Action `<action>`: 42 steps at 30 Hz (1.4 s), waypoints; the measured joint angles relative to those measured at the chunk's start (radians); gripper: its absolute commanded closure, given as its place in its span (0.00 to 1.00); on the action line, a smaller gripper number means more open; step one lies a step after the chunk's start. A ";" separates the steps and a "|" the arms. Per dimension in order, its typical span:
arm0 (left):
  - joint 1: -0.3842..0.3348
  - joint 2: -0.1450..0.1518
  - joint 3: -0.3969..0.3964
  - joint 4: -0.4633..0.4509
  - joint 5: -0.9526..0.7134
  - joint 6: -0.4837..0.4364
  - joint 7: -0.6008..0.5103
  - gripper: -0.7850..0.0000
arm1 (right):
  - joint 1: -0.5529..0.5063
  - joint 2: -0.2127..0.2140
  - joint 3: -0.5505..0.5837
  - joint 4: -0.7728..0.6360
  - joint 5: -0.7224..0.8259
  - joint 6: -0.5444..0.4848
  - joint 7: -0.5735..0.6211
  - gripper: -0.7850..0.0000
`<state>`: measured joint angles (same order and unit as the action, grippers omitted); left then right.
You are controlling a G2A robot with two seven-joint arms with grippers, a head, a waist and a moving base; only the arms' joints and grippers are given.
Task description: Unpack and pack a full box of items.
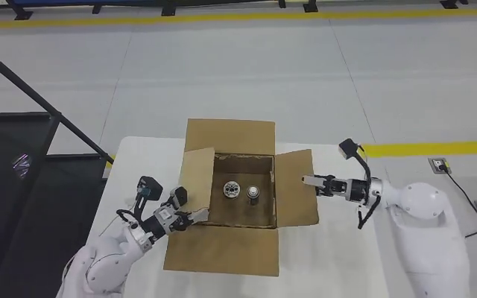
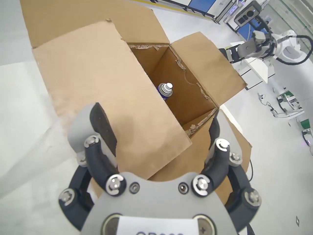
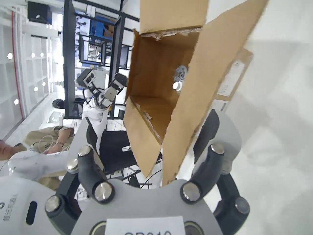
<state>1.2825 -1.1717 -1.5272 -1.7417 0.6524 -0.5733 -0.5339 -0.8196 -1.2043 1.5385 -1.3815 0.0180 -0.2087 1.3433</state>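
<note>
An open cardboard box (image 1: 223,253) stands mid-table with its left flap folded in over part of the opening and the other flaps spread. Down inside stand a spray can (image 1: 253,194) with a white cap (image 2: 166,90) and a round metal-looking item (image 1: 232,191), also glimpsed past the flap (image 3: 181,72). My left gripper (image 1: 195,216) is open at the box's left flap (image 2: 97,74), whose free corner lies between the fingers (image 2: 102,125). My right gripper (image 1: 305,179) is open at the right flap (image 1: 297,186); that flap (image 3: 207,79) runs edge-on between its fingers (image 3: 212,128). I cannot tell whether either flap touches a pad.
The box sits on a white table (image 1: 141,160) with bare surface on both sides. A black frame and dark panel (image 1: 30,171) stand off the table's left end. Grey floor with a yellow line (image 1: 417,149) lies beyond.
</note>
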 measured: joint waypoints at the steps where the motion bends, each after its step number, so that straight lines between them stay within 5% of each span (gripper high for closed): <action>1: -0.002 0.001 0.005 0.002 0.002 0.002 0.001 0.00 | 0.012 0.000 -0.011 0.010 0.042 -0.012 0.033 0.00; 7: -0.012 0.003 0.026 0.012 0.007 0.015 0.005 0.00 | 0.080 -0.003 -0.085 0.072 0.243 -0.042 0.179 0.00; 28: -0.042 0.015 0.055 0.053 0.000 0.050 0.023 0.00 | 0.161 -0.050 -0.457 0.111 -0.081 -0.098 -0.190 0.00; 36: -0.030 0.022 0.036 0.036 -0.030 0.039 0.035 0.00 | 0.174 -0.056 -0.498 0.134 -0.113 -0.098 -0.242 0.00; 42: 0.030 0.038 -0.072 -0.060 -0.184 -0.007 0.012 0.00 | 0.136 -0.037 -0.444 0.049 -0.098 -0.134 -0.250 0.00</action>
<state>1.3121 -1.1335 -1.5992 -1.8014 0.4687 -0.5802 -0.5221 -0.6832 -1.2415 1.0947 -1.3327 -0.0803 -0.3431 1.0928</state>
